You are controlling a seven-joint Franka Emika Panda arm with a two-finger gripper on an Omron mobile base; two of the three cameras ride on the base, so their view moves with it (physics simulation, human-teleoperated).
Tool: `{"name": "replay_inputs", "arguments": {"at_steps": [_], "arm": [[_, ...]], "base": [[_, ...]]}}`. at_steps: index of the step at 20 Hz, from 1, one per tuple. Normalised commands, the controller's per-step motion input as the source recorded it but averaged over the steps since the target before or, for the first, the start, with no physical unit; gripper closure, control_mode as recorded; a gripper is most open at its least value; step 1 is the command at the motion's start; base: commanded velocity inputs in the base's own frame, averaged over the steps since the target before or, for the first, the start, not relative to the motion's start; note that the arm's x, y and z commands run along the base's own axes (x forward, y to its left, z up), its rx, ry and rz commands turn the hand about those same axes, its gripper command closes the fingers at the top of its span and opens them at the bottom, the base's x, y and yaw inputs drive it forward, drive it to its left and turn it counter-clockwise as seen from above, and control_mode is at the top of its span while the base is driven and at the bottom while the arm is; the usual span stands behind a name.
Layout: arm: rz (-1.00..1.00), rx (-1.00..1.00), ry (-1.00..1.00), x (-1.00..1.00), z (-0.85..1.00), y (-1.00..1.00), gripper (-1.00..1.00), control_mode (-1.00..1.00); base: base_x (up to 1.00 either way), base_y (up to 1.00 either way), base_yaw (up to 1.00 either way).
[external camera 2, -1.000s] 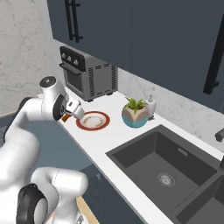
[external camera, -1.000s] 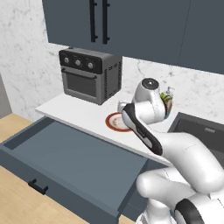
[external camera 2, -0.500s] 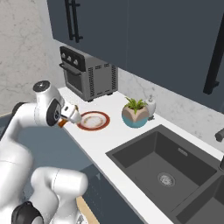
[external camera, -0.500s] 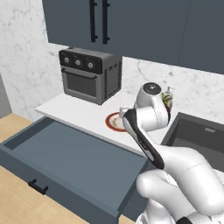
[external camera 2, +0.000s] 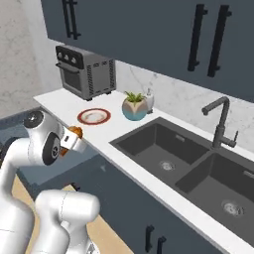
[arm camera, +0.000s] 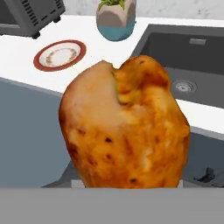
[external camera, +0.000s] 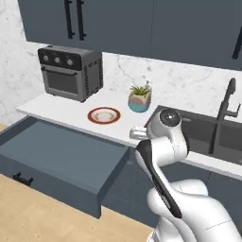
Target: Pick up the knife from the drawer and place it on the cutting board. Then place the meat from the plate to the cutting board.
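A glossy orange-brown chunk of meat (arm camera: 124,124) looms large in the hand view, and my gripper (external camera 2: 70,140) is shut on it. It hangs in front of the counter edge, above the right end of the open dark blue-grey drawer (external camera: 56,156). My fingertips are hidden behind the meat. The round white plate (external camera: 104,115) with the red-orange rim lies bare on the white counter, beyond and to the left of the gripper. What shows of the drawer's inside is bare. The knife and the cutting board are out of view.
A toaster oven (external camera: 71,72) stands at the counter's back left. A teal bowl with a green plant (external camera: 140,99) sits right of the plate. A dark double sink (external camera 2: 163,149) with a faucet (external camera 2: 221,121) fills the counter to the right.
The cameras have shifted, so the whole scene sits differently. The gripper with the meat has come off the plate and back past the counter edge, above the drawer.
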Motion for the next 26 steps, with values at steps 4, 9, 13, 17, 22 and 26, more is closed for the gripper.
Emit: {"name": "replay_inputs", "arguments": {"at_steps": [4, 9, 13, 17, 22, 26], "arm": [[0.0, 0.0, 0.0, 0.0, 0.0, 0.0, 1.0, 1.0], [0.0, 0.0, 0.0, 0.0, 0.0, 0.0, 1.0, 1.0], [0.0, 0.0, 0.0, 0.0, 0.0, 0.0, 1.0, 1.0], [0.0, 0.0, 0.0, 0.0, 0.0, 0.0, 1.0, 1.0], [0.0, 0.0, 0.0, 0.0, 0.0, 0.0, 1.0, 1.0], [0.0, 0.0, 0.0, 0.0, 0.0, 0.0, 1.0, 1.0]], "base": [[-0.56, -0.49, -0.61], [-0.2, -0.57, -0.72], [0.0, -0.69, -0.76], [0.02, -0.86, -0.69], [0.58, -0.89, -0.34], [0.72, -0.63, -0.01]]}}
